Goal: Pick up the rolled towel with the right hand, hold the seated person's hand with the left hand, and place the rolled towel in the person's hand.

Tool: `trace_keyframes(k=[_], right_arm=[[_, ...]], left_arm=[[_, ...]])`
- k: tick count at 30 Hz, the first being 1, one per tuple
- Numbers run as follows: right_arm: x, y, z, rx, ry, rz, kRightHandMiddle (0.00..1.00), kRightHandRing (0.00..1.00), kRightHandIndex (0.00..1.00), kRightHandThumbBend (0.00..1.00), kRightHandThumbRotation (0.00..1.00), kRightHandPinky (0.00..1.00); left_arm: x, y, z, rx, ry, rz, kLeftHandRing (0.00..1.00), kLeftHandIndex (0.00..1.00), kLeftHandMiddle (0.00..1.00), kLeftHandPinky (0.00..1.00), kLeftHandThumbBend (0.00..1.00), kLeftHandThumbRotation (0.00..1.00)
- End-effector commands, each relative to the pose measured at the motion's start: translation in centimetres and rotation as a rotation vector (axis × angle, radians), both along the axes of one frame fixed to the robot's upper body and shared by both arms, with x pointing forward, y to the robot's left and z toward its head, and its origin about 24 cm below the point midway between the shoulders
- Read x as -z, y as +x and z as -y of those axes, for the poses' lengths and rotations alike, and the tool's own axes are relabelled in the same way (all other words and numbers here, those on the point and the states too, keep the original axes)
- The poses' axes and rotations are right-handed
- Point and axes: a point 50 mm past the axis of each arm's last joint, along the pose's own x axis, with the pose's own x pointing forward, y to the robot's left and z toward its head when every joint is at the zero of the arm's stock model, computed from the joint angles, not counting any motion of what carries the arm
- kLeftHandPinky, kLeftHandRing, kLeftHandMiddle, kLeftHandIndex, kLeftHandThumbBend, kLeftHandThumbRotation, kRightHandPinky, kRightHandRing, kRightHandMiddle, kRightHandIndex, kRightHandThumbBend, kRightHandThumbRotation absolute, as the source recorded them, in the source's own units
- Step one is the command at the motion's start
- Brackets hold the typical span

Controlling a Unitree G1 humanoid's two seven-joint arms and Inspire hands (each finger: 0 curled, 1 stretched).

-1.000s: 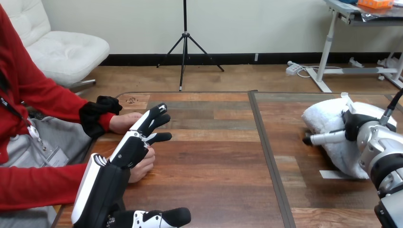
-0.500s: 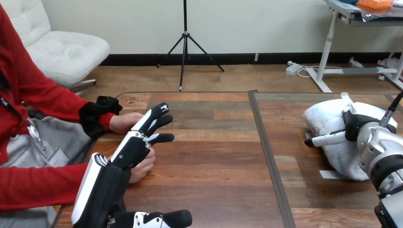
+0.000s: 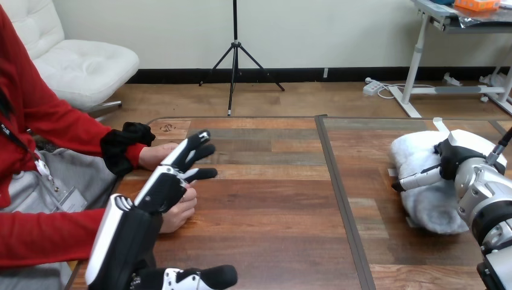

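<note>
The rolled towel [image 3: 432, 205], white and fluffy, lies on the table at the far right. My right hand [image 3: 462, 158] sits over its top, with the thumb stretched across its near side and the roll pinched in the grasp. My left hand [image 3: 158, 190] reaches forward at the left with straight fingers. It lies over the person's near hand [image 3: 180, 212], which rests on the table. The person's far hand [image 3: 156, 156], with a black cuff, lies just beyond my fingertips. My left thumb points right near the bottom edge.
A dark seam [image 3: 338, 181] runs front to back down the wooden table, between the two hands. The person's red-sleeved arms come in from the left edge.
The towel has shifted right and toward me under my right hand, and now covers the strip of tape beside it. My left hand has barely moved.
</note>
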Motion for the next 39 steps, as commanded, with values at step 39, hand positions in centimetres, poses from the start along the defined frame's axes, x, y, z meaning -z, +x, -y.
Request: trace_keyframes(k=[39], right_arm=[[1.29,-0.28,-1.19,0.014,0.164,0.106,0.63,0.57,0.52,0.85,0.0,0.38]], left_arm=[[-2.07,0.83,0.31,0.034,-0.043,0.128,0.89,0.86,0.91,0.8,1.0,0.47]])
